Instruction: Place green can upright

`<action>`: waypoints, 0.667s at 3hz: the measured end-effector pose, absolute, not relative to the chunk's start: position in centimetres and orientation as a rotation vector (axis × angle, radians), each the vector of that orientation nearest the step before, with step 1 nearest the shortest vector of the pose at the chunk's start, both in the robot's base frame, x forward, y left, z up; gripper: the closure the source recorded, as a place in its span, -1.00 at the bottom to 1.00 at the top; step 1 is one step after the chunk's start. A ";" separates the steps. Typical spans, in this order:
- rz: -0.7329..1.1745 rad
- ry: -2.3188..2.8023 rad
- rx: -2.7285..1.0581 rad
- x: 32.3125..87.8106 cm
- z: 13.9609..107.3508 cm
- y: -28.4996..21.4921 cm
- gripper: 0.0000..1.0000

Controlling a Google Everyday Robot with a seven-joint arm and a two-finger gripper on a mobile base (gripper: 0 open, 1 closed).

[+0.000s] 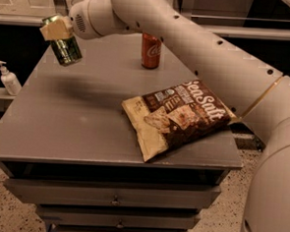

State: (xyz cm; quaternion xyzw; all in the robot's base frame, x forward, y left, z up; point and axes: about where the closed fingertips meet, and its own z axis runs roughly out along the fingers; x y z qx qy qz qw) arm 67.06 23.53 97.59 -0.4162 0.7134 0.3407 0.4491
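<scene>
The green can [65, 46], dark green with silver ends, hangs in the air above the table's back left corner, tilted a little with its top leaning left. My gripper [56, 29] is shut on its upper part, with cream-coloured fingers [54, 29] wrapped around the top. The can is clear of the grey table top [85, 119]. My white arm reaches in from the right across the back of the table.
A red Coca-Cola can [151, 50] stands upright at the back middle. A brown and cream chip bag [177, 117] lies flat at the right front. A white pump bottle [8, 78] stands on a lower ledge off the left edge. Drawers sit below the table top.
</scene>
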 end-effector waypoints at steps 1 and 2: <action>0.877 1.672 -1.017 66.9 97.4 22.8 1.00; 0.851 1.509 -1.038 66.3 97.7 22.2 1.00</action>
